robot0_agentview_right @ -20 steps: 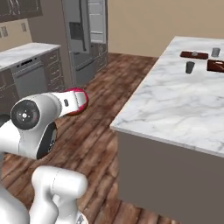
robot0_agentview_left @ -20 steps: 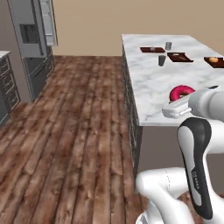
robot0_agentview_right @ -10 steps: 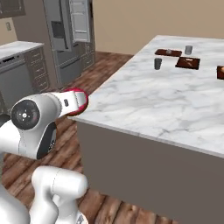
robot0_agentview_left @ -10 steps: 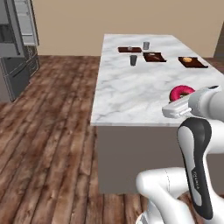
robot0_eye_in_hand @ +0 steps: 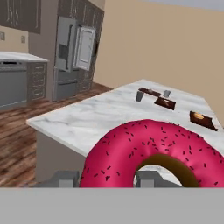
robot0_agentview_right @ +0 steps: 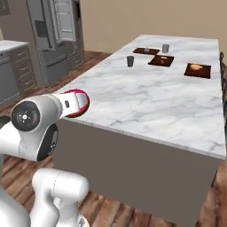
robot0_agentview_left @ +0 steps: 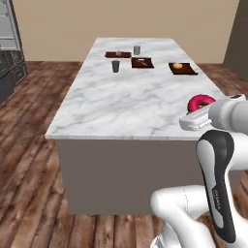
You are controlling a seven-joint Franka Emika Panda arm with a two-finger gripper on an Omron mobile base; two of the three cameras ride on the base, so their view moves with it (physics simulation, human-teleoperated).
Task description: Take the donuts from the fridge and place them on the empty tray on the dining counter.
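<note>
Left base view: pincer clamping pink donut, hanging over near right edge of marble worktop. Three dark trays at far end; right tray carrying orange donut. Two grey cups standing near trays.

Right base view: pink donut sitting at arm's end, just off worktop's near left corner. Fridge standing far left, door open.

Hand view: pink sprinkled donut sitting between fingertips, worktop beyond.
</note>
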